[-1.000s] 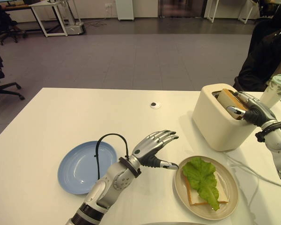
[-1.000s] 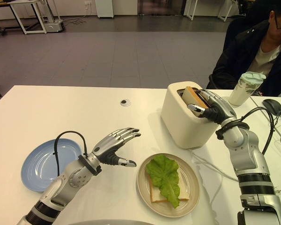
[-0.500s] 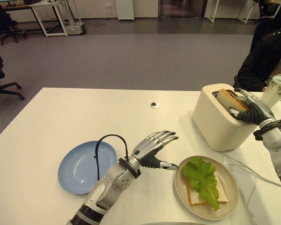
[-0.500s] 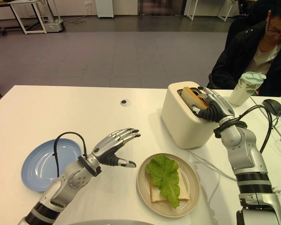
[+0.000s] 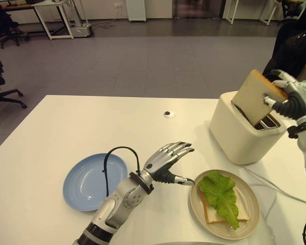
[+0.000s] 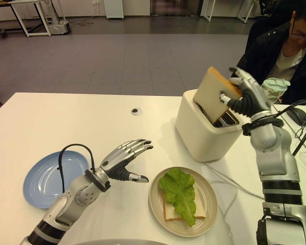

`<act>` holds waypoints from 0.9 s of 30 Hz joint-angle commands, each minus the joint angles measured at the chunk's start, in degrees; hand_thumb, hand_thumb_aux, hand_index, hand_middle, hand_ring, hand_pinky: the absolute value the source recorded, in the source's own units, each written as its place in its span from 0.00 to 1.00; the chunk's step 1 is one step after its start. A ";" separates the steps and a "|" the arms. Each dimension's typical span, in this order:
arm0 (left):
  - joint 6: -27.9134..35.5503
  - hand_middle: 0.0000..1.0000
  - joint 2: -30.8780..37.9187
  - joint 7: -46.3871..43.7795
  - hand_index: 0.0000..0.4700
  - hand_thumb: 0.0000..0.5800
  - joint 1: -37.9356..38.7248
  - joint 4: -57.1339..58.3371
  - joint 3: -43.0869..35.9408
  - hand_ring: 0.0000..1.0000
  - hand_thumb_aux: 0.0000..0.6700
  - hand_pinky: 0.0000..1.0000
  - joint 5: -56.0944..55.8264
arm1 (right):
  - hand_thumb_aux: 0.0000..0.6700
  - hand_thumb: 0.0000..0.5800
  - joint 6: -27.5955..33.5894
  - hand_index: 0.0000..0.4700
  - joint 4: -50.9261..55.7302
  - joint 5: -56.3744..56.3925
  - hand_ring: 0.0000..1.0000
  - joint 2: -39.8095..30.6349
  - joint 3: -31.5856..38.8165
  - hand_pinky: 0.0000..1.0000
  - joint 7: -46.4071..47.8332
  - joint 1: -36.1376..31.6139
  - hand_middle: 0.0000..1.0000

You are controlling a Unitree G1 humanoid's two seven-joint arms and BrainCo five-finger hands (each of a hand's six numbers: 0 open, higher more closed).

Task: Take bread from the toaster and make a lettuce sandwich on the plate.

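tan bread slice is gripped in the fingers of your right hand, tilted, its low corner right at the slot of the toaster beneath them. on the plate, below and left of those fingers, a lower slice already carries lettuce. what remains, i judge: lay this slice on top. your left hand hovers just beside the plate, fingers stretched, holding nothing.

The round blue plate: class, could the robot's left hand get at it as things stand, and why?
Probably yes. The left hand hangs open beside the round blue plate, holding nothing, with only bare white table between them.
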 commanded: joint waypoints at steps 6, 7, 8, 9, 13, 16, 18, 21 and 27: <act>0.35 0.00 0.07 0.91 0.00 0.00 0.16 -3.65 3.30 0.00 0.00 0.00 -0.62 | 1.00 1.00 22.98 1.00 -21.72 37.76 0.00 -6.10 -12.45 0.00 31.57 10.21 0.00; 0.21 0.00 -0.07 1.41 0.00 0.00 0.28 -4.47 3.88 0.00 0.00 0.00 -0.63 | 1.00 1.00 26.44 1.00 -24.20 42.28 0.00 -7.71 -14.15 0.00 35.76 12.50 0.00; 0.06 0.00 -0.23 1.92 0.00 0.00 0.30 -5.16 4.43 0.00 0.00 0.00 -0.68 | 1.00 1.00 29.10 1.00 -26.24 45.78 0.00 -8.93 -15.44 0.00 39.39 14.90 0.00; -0.05 0.00 -0.37 2.44 0.00 0.00 0.20 -6.00 4.99 0.00 0.00 0.00 -0.59 | 1.00 1.00 31.02 1.00 -28.30 48.66 0.00 -9.98 -16.03 0.00 43.38 18.05 0.00; -0.90 0.00 -1.09 4.21 0.00 0.00 0.28 -8.38 6.26 0.00 0.00 0.00 -0.57 | 1.00 1.00 30.41 1.00 -32.32 50.49 0.00 -11.26 -14.85 0.00 55.57 30.94 0.00; -1.23 0.00 -1.24 4.28 0.00 0.00 0.28 -8.87 6.55 0.00 0.00 0.00 -0.53 | 1.00 1.00 27.41 1.00 -30.72 45.78 0.00 -10.62 -9.93 0.00 58.17 36.33 0.00; -1.33 0.00 -1.39 4.21 0.00 0.00 0.55 -9.25 6.51 0.00 0.00 0.00 -0.26 | 1.00 1.00 24.96 1.00 -28.58 40.48 0.00 -9.62 -4.58 0.00 56.67 36.95 0.00; -1.75 0.00 -1.82 4.08 0.00 0.00 1.04 -9.28 5.68 0.00 0.00 0.00 -0.31 | 1.00 1.00 20.73 1.00 -23.92 32.83 0.00 -6.88 2.39 0.00 52.67 34.44 0.00; -2.78 0.00 -2.06 2.89 0.00 0.00 2.16 -9.96 4.25 0.00 0.00 0.00 -0.67 | 1.00 1.00 9.80 1.00 -15.14 22.47 0.00 -5.53 9.66 0.00 49.77 30.18 0.00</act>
